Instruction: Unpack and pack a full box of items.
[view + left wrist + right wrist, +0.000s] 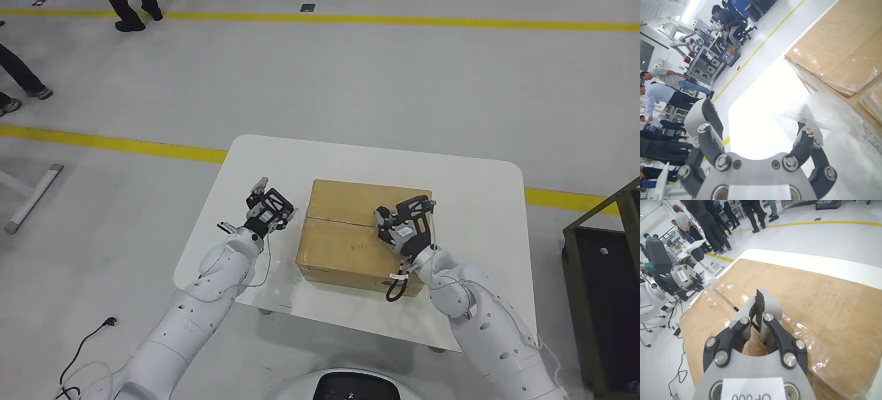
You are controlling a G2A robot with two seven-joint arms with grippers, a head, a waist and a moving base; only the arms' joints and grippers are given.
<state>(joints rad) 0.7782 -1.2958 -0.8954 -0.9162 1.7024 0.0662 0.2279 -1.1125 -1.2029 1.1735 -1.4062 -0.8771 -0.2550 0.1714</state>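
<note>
White bench (470, 185), smooth and glossy, rounded at the corners. Around it a pale grey floor (400, 80), striped with yellow lines (350, 19). Off to the right arm's side, a dark green metal rack (600, 270). On the floor by the left arm, a thin black cable (80, 355) lying loose. Farther back, workstations and standing people, none touching anything on the bench.

Near the middle of the bench, a brown cardboard box (350, 245): low, rectangular, matt, with both top flaps down and meeting in a straight seam (340, 221). Over that seam, a band of clear tape (742, 297), shiny and wrinkled, catching the light in patches.

Left tool (755, 108) just beside the box's short side, above the bench top, spread wide. Grey metal fingers on black links with round silver bolts. One dark ribbed pad (712, 115) bare; across the other fingertip a cloudy, crumpled strip of the tape, running back to the box wall.

Right tool (758, 298) over the box top near the seam's far end, narrowed until the toothed pads almost meet, tips pointing along the taped seam. Cannot tell whether anything is pinched between them.
</note>
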